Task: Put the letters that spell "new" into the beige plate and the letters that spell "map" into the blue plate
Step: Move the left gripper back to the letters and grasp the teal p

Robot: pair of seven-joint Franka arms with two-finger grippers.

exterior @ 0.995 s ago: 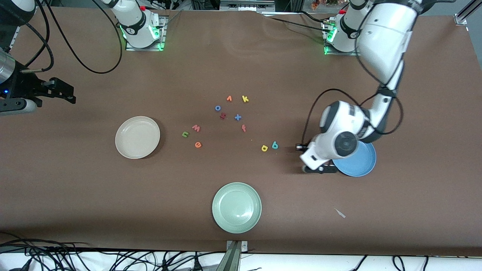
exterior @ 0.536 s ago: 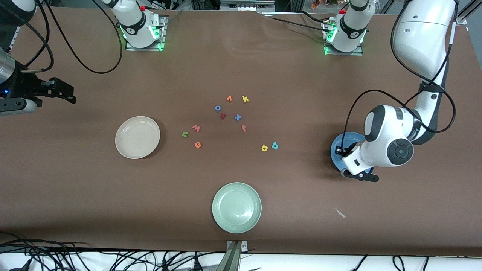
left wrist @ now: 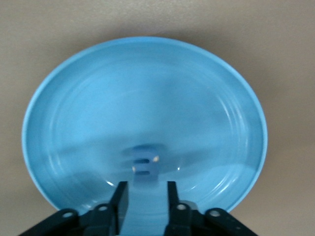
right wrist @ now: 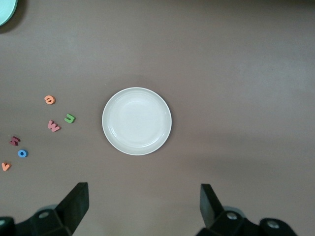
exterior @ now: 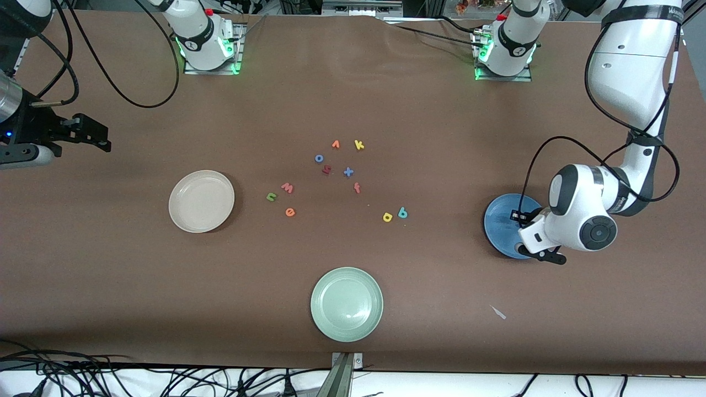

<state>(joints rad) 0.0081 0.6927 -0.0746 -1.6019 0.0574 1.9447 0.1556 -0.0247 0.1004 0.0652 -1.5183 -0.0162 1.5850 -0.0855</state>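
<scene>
We record a pale green plate (exterior: 346,304) on the brown table (exterior: 110,275), nearest the front camera. In the central cluster lie a yellow k (exterior: 359,145), blue o (exterior: 319,158), blue x (exterior: 348,172), orange v-shaped letter (exterior: 335,144) and dark red letter (exterior: 326,170).

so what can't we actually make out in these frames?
- Front view: left gripper over the blue plate; the wrist hides its fingers and part of the plate.
- Left wrist view: the blue-purple m on the plate is blurred; released or not is unclear.
- Right wrist view: right gripper, open high above the beige plate, cut off by the frame edge.
</scene>
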